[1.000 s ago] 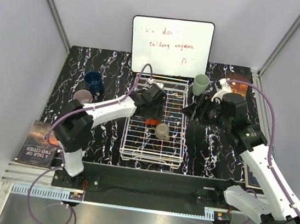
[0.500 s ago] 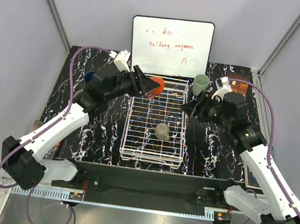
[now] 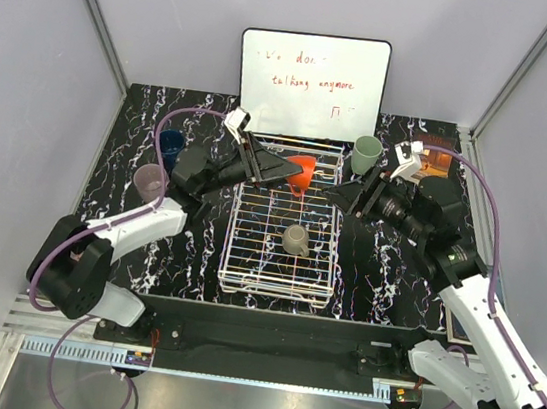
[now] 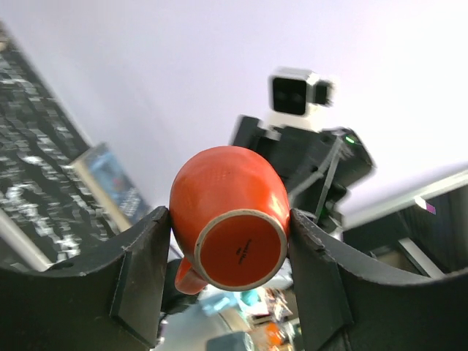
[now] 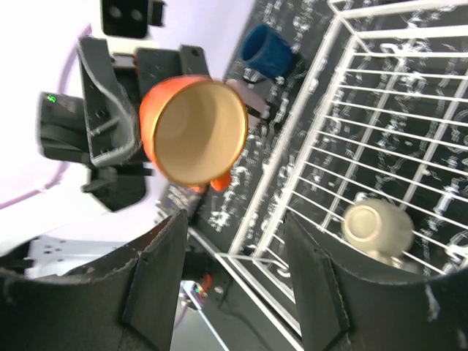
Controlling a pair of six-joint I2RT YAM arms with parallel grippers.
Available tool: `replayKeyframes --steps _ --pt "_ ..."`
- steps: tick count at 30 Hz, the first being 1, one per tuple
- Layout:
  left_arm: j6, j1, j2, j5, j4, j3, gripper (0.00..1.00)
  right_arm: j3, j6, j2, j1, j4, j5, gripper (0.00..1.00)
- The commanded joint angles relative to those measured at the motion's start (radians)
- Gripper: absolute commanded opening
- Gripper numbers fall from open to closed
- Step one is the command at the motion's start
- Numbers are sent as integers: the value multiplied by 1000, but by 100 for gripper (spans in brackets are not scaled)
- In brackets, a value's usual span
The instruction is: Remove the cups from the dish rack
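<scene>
My left gripper (image 3: 291, 172) is shut on the small orange-red mug (image 3: 303, 174) and holds it on its side in the air over the far end of the white wire dish rack (image 3: 246, 261). The left wrist view shows the mug's base (image 4: 235, 248) between both fingers. My right gripper (image 3: 335, 195) is open and empty, just right of the mug, facing its mouth (image 5: 194, 131). A taupe mug (image 3: 295, 239) lies in the rack (image 5: 395, 110). The mint green mug (image 3: 366, 154), dark blue mug (image 3: 171, 143) and pink-lilac mug (image 3: 148, 182) stand on the table.
A whiteboard (image 3: 312, 84) with red writing leans at the back. A book (image 3: 69, 260) lies at the front left, another (image 3: 437, 158) at the back right. Grey walls close in on both sides.
My left gripper has lifted the orange-red mug out of the rack and turned it sideways toward my right gripper. My right gripper has turned to face it.
</scene>
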Motion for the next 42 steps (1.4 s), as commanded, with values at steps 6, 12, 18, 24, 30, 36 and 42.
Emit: replayKeyframes --steps 6,12,18,24,30,36,42 --pt "-84 -17 -6 85 294 -40 0 -7 147 3 3 229 -90 63" --pt "-47 -43 -6 88 246 -50 0 13 175 55 3 315 -114 64" --pt "-38 -58 14 92 246 -45 0 27 202 109 3 376 -154 64" --pt "-37 -73 37 101 251 -34 0 25 262 172 5 462 -223 58" --pt "-37 -74 67 111 263 -30 0 38 277 192 3 482 -278 50" --pt "-31 -70 81 108 257 -14 0 65 199 131 5 350 -248 58" --pt "-17 -70 83 108 234 -10 0 74 153 101 5 278 -217 69"
